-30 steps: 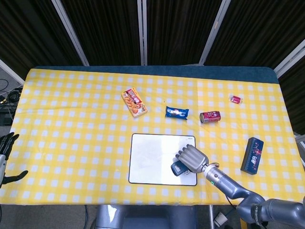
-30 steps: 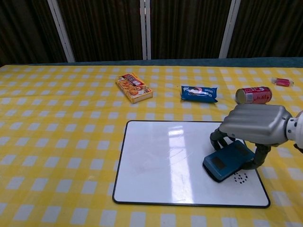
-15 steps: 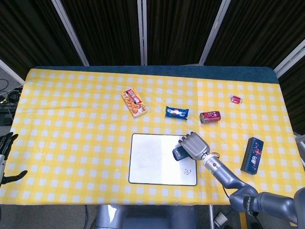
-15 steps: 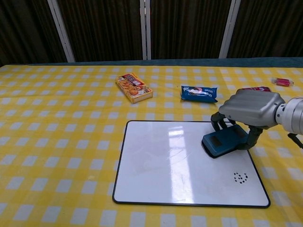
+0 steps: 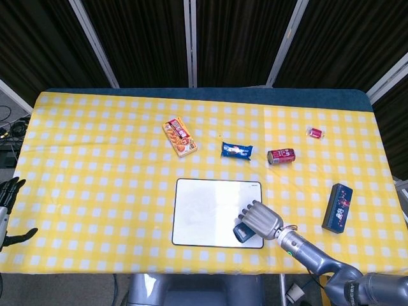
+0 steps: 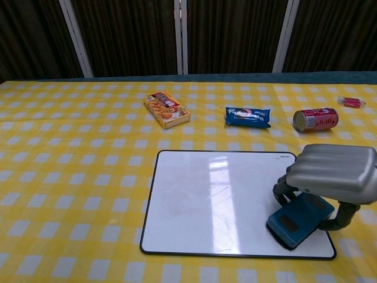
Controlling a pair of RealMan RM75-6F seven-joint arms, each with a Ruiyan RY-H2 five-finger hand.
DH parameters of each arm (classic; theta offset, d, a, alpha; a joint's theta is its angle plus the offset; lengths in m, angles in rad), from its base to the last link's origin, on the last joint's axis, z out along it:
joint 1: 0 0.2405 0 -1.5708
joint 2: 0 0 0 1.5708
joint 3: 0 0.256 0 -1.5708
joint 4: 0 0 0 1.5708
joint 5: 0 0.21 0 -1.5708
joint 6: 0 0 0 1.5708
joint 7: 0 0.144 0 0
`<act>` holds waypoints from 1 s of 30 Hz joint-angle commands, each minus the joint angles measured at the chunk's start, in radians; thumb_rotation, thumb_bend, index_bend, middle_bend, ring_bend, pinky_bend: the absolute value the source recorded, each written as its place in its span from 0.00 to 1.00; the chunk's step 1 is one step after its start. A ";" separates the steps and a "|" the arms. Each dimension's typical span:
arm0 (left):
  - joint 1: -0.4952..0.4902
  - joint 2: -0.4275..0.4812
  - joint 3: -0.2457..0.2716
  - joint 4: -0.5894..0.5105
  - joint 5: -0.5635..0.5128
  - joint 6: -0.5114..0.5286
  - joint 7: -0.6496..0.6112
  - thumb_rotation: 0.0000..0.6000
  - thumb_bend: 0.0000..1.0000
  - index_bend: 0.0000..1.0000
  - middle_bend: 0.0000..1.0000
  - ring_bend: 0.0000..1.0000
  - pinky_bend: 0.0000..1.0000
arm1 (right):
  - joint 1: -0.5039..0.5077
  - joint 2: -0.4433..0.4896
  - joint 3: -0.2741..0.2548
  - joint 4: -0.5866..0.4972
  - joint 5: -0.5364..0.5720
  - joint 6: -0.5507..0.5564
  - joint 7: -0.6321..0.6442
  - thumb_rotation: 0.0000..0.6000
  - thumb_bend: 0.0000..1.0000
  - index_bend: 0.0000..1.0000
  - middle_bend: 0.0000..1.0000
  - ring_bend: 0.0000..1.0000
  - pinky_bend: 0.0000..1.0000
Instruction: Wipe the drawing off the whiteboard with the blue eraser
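The whiteboard (image 5: pixel 210 210) (image 6: pixel 218 197) lies on the yellow checked tablecloth near the front edge. Its visible surface looks white, with only faint smudges. My right hand (image 5: pixel 262 218) (image 6: pixel 336 172) grips the blue eraser (image 5: pixel 242 232) (image 6: pixel 299 219) and presses it flat on the board's near right corner. The eraser covers the spot under it. My left hand (image 5: pixel 9 194) hangs off the table's left edge, fingers apart, holding nothing; only the head view shows it.
Behind the board lie an orange snack box (image 5: pixel 180 136) (image 6: pixel 167 109), a blue snack packet (image 5: pixel 236 150) (image 6: pixel 248 116), a red can on its side (image 5: pixel 280 156) (image 6: pixel 315 119) and a small pink item (image 5: pixel 315 132) (image 6: pixel 351 102). A dark blue box (image 5: pixel 337 207) lies at the right.
My right hand has slid the eraser from the board's upper right down to its near right corner, over the dotted mark seen half a second ago. The left hand stayed put.
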 commanded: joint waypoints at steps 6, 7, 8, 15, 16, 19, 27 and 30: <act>-0.001 -0.002 0.001 0.001 0.002 0.000 0.004 1.00 0.00 0.00 0.00 0.00 0.00 | -0.023 0.043 -0.057 -0.027 -0.100 0.024 0.018 1.00 0.57 0.54 0.55 0.46 0.47; -0.001 -0.002 0.001 0.000 0.003 -0.001 0.004 1.00 0.00 0.00 0.00 0.00 0.00 | -0.024 0.041 -0.054 -0.021 -0.102 0.027 0.020 1.00 0.57 0.54 0.55 0.46 0.47; -0.001 -0.002 0.002 0.000 0.003 -0.001 0.004 1.00 0.00 0.00 0.00 0.00 0.00 | -0.024 0.039 -0.051 -0.015 -0.103 0.028 0.022 1.00 0.57 0.54 0.55 0.46 0.47; -0.002 -0.002 0.001 0.000 0.002 -0.001 0.004 1.00 0.00 0.00 0.00 0.00 0.00 | -0.026 0.018 -0.008 0.037 -0.077 0.035 0.028 1.00 0.57 0.54 0.55 0.46 0.48; -0.002 -0.002 0.001 0.000 0.002 -0.002 0.005 1.00 0.00 0.00 0.00 0.00 0.00 | -0.026 0.014 0.005 0.046 -0.067 0.038 0.027 1.00 0.57 0.54 0.55 0.46 0.48; -0.003 -0.004 0.001 0.001 0.000 -0.003 0.009 1.00 0.00 0.00 0.00 0.00 0.00 | -0.019 -0.013 0.043 0.070 -0.026 0.030 0.012 1.00 0.57 0.54 0.55 0.46 0.48; -0.004 -0.006 0.000 0.001 -0.004 -0.004 0.013 1.00 0.00 0.00 0.00 0.00 0.00 | 0.002 -0.102 0.135 0.129 0.098 0.011 -0.034 1.00 0.57 0.54 0.55 0.46 0.48; -0.004 -0.005 -0.001 0.002 -0.006 -0.004 0.010 1.00 0.00 0.00 0.00 0.00 0.00 | 0.012 -0.129 0.164 0.140 0.144 0.012 -0.060 1.00 0.57 0.54 0.55 0.46 0.48</act>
